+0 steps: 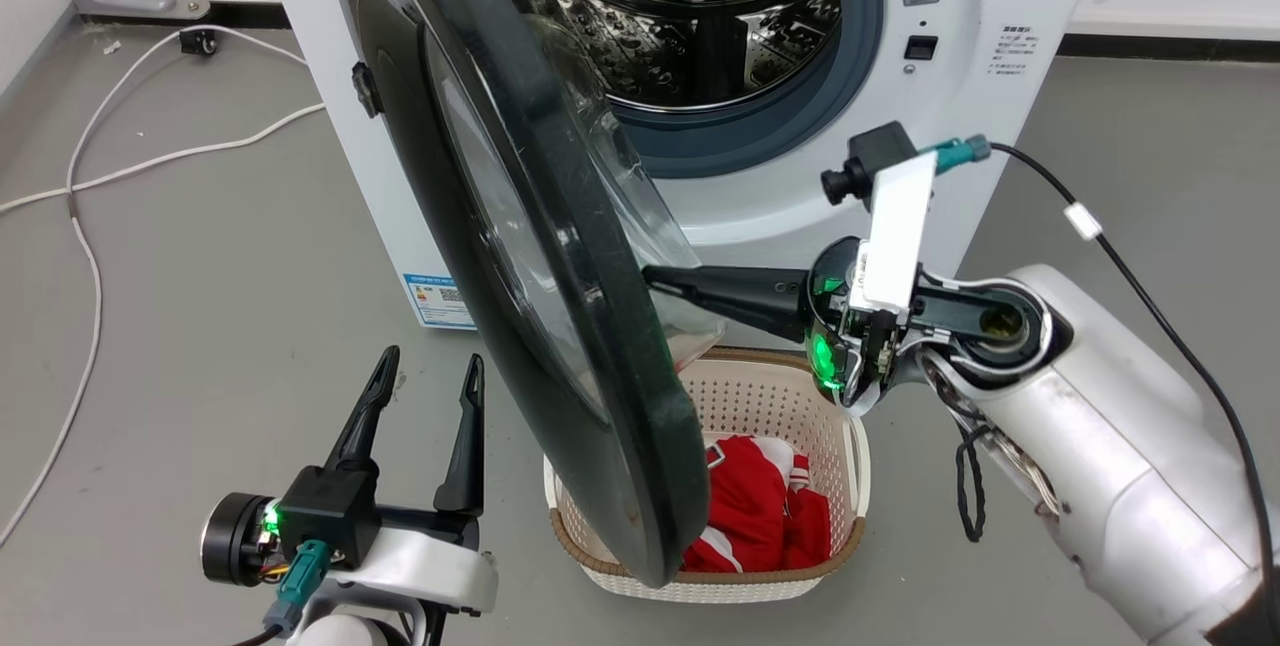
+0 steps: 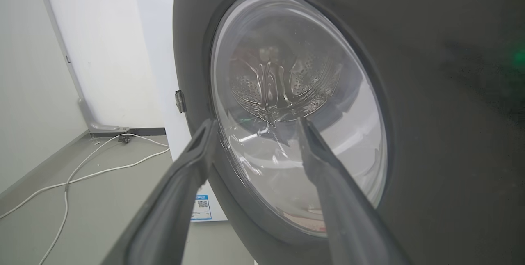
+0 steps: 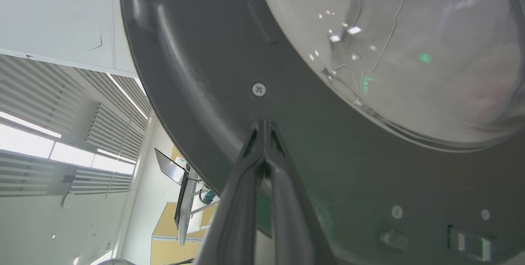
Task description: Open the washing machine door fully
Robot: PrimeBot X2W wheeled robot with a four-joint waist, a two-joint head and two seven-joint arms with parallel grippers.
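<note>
The white washing machine (image 1: 790,206) stands at the top of the head view with its steel drum (image 1: 680,16) exposed. The washing machine door (image 1: 560,266), glossy black with a clear glass bowl, stands swung out about halfway, at a slant to the head camera. My right gripper (image 1: 652,276) is shut, and its fingertips rest against the door's inner side. In the right wrist view the right gripper (image 3: 263,124) touches the door's dark inner rim (image 3: 328,162) just below a screw. My left gripper (image 1: 432,364) is open at the lower left, apart from the door's outer face (image 2: 430,113), which the left gripper (image 2: 256,122) points at.
A cream perforated basket (image 1: 855,446) holding red cloth (image 1: 750,506) sits on the floor under the door's lower edge. White cables (image 1: 85,226) trail over the grey floor at the left. A blue label (image 1: 435,298) is low on the machine's front.
</note>
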